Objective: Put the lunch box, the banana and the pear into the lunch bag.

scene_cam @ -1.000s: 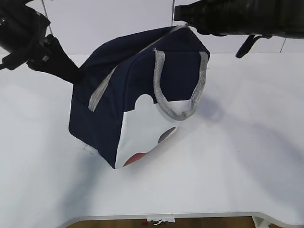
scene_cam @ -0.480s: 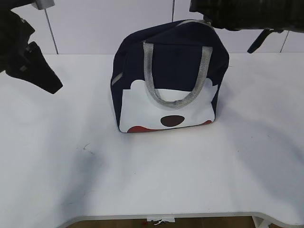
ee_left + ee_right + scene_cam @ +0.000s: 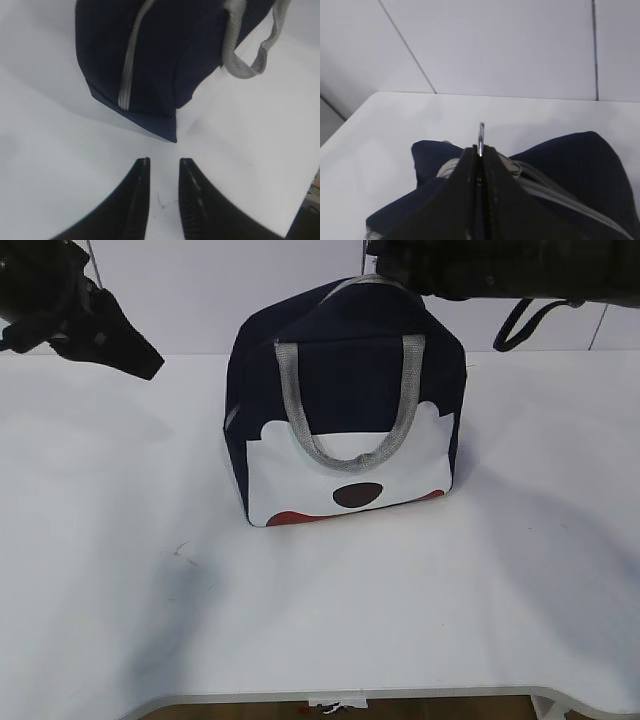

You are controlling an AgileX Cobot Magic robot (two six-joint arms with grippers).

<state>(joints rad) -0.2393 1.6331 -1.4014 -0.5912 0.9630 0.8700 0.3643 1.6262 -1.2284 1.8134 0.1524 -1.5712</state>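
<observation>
Table (image 3: 420, 620), white, bears the lunch bag (image 3: 345, 390) standing upright near its far middle, zipped, front handle (image 3: 345, 445) hanging slack. The fabric looks soft and light and would likely sag; webbing handles or zipper tab offer firm holds. Right gripper (image 3: 480, 150), pressed together, pinches a small metal zipper tab (image 3: 481, 134) at the bag's top. Left gripper (image 3: 164, 172), narrowly parted and empty, hovers just beside the bag's corner.

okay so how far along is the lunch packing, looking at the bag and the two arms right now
Looks nearly finished: the lunch bag stands upright on the table, its zipper looks closed, and no lunch box, banana or pear is in sight, presumably inside. In hand: the right gripper is shut on a small metal tab, likely the zipper pull. The left gripper is open, clear of the bag. Left: letting go.
</observation>
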